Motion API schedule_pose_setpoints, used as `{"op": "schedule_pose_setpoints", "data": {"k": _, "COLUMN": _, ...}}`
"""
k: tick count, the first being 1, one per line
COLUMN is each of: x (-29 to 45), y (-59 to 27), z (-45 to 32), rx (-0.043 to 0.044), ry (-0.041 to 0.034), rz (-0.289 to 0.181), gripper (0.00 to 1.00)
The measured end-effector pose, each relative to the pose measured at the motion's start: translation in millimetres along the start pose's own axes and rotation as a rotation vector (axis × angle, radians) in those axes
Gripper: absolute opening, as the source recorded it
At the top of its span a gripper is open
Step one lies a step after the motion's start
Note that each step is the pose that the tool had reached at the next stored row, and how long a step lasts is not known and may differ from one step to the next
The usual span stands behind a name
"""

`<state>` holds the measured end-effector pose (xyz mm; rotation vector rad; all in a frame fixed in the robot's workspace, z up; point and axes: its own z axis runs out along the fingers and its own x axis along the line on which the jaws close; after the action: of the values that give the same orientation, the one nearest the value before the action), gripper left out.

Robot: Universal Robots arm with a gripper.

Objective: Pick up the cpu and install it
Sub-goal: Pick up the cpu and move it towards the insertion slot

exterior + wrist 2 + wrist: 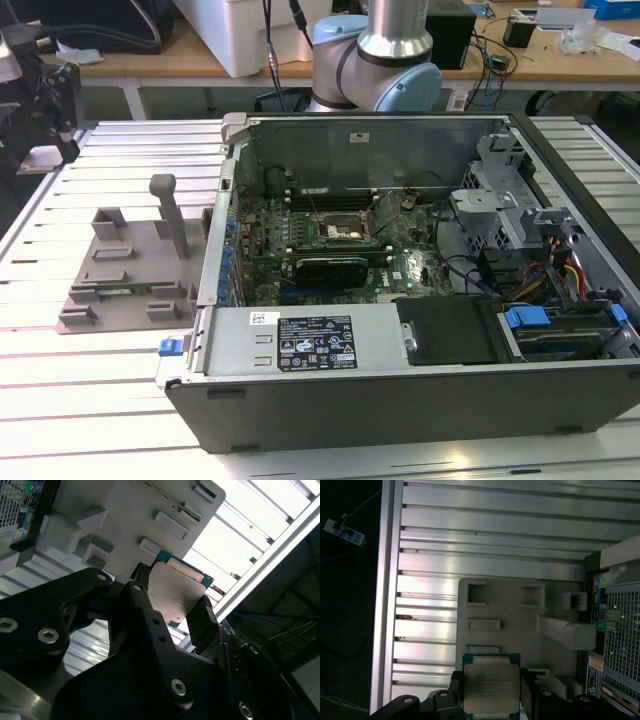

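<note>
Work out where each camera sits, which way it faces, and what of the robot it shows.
Exterior view: off the arm, looking down on the open case and tray; arm beyond the case.
First wrist view: on the wrist, facing down on the table; gripper clamps the cpu.
Second wrist view: on the wrist, looking obliquely past the fingers at the tray.
Shared: both wrist views show the held cpu; all three show the tray.
</note>
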<state>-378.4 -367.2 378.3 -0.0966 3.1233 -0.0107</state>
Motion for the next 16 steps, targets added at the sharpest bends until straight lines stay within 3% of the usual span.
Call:
{"op": "schedule_pose_setpoints", "data": {"k": 6, "x": -0.3, "y": -0.2, "z": -16.4, "rx": 0.0004, "ry": 0.0, "rz": 0.0, "gripper": 0.54}}
{"op": "schedule_pose_setpoints", "data": {"k": 16, "x": -1.9, "y": -0.2, "z": -16.8, "rx": 0.0004, "ry": -0.0001, "rz": 0.0, "gripper": 0.54}}
